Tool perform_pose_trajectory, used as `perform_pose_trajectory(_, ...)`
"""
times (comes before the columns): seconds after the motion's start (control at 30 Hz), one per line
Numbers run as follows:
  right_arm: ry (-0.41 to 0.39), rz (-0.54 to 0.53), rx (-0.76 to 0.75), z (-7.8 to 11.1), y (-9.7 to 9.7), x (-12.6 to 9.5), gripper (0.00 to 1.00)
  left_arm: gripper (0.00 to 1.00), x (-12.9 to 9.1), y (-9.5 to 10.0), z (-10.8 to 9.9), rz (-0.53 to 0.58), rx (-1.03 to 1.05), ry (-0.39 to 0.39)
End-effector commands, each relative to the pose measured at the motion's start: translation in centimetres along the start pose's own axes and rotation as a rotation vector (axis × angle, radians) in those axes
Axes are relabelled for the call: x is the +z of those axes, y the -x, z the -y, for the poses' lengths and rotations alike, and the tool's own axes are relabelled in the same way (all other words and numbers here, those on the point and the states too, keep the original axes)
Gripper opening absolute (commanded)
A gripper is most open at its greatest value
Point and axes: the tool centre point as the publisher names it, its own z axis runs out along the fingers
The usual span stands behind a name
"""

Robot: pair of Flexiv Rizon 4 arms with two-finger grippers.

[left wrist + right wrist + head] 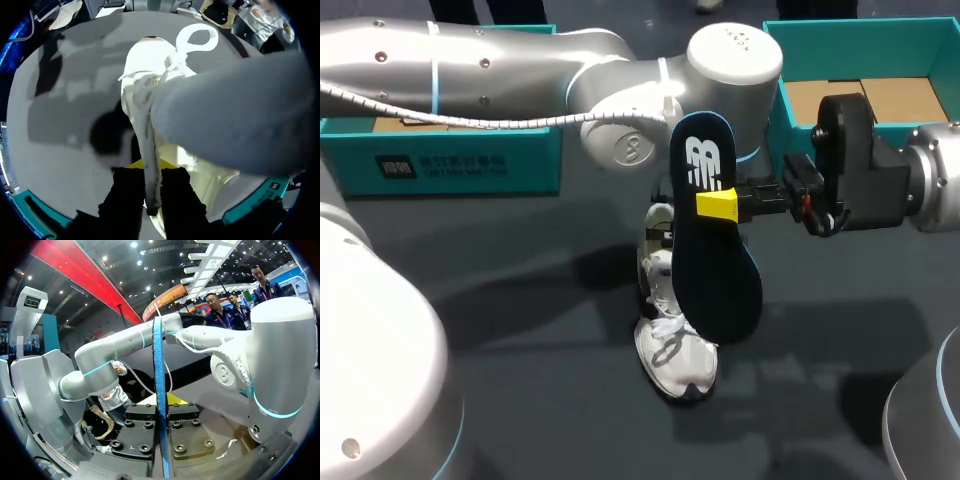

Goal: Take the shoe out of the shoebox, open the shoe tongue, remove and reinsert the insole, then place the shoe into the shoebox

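Right gripper [162, 405]: clamped tight on the insole [159, 355], seen edge-on here.
Head view: insole stands upright over the white shoe [675, 352], mid-table.
Left gripper [150, 175]: pinching the shoe's upper, hidden from overhead.

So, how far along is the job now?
Done: the white shoe stands on the table, out of the teal shoebox, and its insole is out. In hand: the right gripper holds the insole; the left gripper grips the shoe. Left: reinserting, boxing.
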Motion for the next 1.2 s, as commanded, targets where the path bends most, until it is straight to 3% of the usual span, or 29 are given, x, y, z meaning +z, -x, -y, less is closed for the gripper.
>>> perform_pose_trajectory(0.03, -0.001, 0.005, 0.001, 0.1, -0.2, 0.1, 0.0, 0.36, 0.4, 0.9, -0.5, -0.007, -0.007, -0.012)
perform_pose_trajectory(0.13, -0.001, 0.005, 0.001, 0.1, -0.2, 0.1, 0.0, 0.52, 0.2, 1.0, -0.6, 0.006, -0.012, -0.013)
perform_pose_trajectory(0.23, -0.001, 0.005, 0.001, 0.1, -0.2, 0.1, 0.0, 1.0, -0.7, 0.9, -0.7, 0.04, -0.024, -0.008)
perform_pose_trajectory(0.43, -0.001, 0.005, 0.001, 0.1, -0.2, 0.1, 0.0, 1.0, -4.6, -0.2, -0.8, 0.185, -0.058, 0.04)
perform_pose_trajectory(0.6, -0.001, 0.005, 0.001, 0.1, -0.2, 0.1, 0.0, 1.0, -10.2, -1.1, -1.1, 0.449, -0.154, 0.032)
perform_pose_trajectory(1.03, -0.001, 0.005, 0.001, 0.1, -0.2, 0.1, 0.0, 1.0, -10.2, -1.1, -1.1, 0.449, -0.154, 0.032)
perform_pose_trajectory(1.07, -0.001, 0.005, 0.001, 0.1, -0.2, 0.1, 0.0, 1.0, -10.2, -0.9, -1.0, 0.487, -0.14, 0.087)
perform_pose_trajectory(1.2, -0.001, 0.005, 0.001, 0.1, -0.2, 0.1, 0.0, 1.0, -11.9, -0.2, -0.9, 0.623, -0.095, 0.159)
